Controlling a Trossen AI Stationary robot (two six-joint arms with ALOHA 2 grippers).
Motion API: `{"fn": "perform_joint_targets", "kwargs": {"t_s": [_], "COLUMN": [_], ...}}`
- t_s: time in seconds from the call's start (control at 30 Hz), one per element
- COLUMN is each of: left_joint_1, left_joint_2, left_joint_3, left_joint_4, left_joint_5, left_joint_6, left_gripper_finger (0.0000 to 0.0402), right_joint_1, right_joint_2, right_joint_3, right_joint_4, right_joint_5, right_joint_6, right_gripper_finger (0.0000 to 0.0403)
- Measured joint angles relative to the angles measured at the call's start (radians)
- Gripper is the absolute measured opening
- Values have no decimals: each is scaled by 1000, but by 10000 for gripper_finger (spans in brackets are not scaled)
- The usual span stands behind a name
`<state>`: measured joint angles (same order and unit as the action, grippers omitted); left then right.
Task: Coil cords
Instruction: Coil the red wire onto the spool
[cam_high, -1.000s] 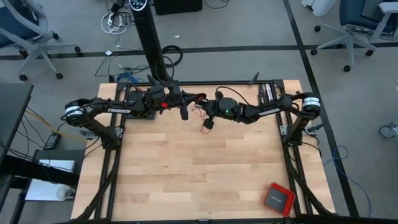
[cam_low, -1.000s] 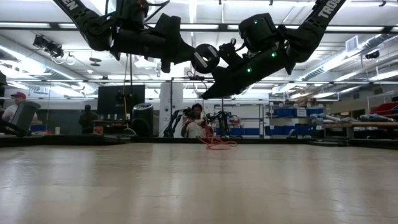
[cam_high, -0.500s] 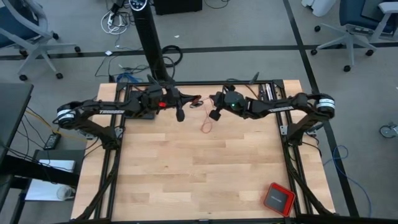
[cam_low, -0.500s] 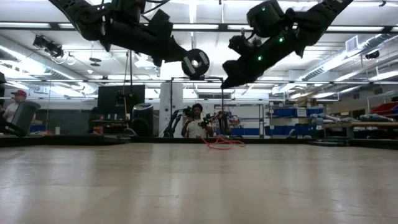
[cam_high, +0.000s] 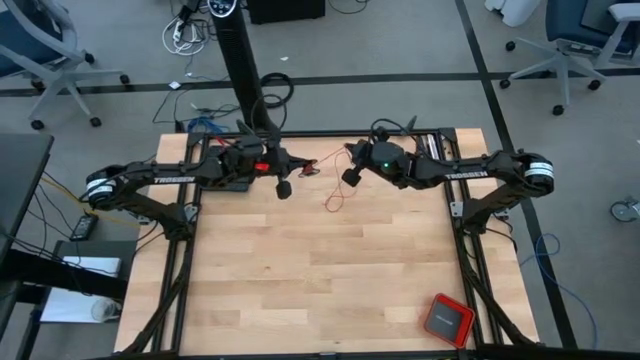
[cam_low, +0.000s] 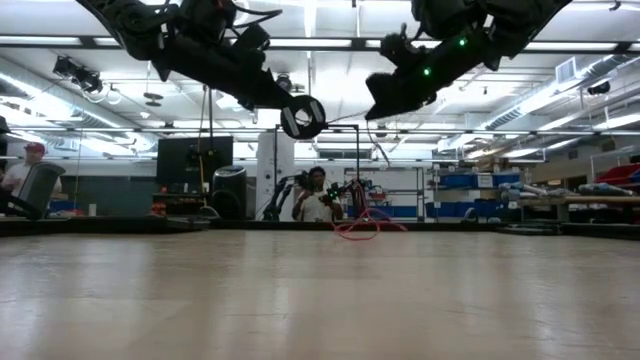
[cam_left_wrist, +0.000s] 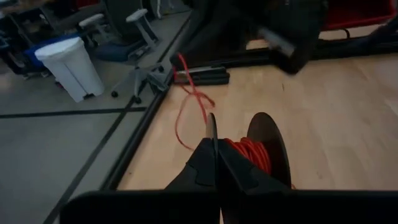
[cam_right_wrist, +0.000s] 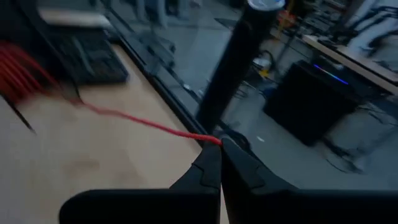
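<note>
One red cord (cam_high: 333, 190) lies on one table (cam_high: 300, 270). One red box (cam_high: 447, 319) sits there too. Two arms, each with one pincer: left (cam_high: 283, 189), right (cam_high: 349, 177). Two office chairs stand beyond the table.

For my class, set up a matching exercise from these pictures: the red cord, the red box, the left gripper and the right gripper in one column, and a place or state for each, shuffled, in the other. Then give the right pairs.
Column 1
1. red cord
2. red box
3. left gripper
4. right gripper

Column 2
A. alone near the table's near right corner
B. shut, with a spool of wound red cord at its fingers
C. loose loop lying on the wood at the far edge
D. shut, pinching a taut strand of the cord

Pairs: 1-C, 2-A, 3-B, 4-D
</note>
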<state>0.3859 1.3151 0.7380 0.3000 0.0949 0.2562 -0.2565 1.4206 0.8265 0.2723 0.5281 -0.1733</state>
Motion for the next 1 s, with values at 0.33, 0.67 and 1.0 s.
{"fn": "perform_joint_targets", "kwargs": {"t_s": [0.33, 0.67, 1.0], "left_joint_1": [-7, -9, -19], "left_joint_2": [31, 79, 79], "left_joint_3": [-2, -2, -2], "left_joint_4": [3, 64, 108], "left_joint_5": [-15, -246, -302], "left_joint_6": [-5, -66, -157], "left_gripper_finger": [0, 0, 0], "right_joint_1": [41, 38, 45], "right_joint_2": [0, 15, 198], "right_joint_3": [0, 2, 4], "right_joint_4": [151, 197, 501], "right_joint_5": [-82, -242, -412], "right_joint_6": [25, 131, 173], "right_gripper_finger": [0, 0, 1]}}
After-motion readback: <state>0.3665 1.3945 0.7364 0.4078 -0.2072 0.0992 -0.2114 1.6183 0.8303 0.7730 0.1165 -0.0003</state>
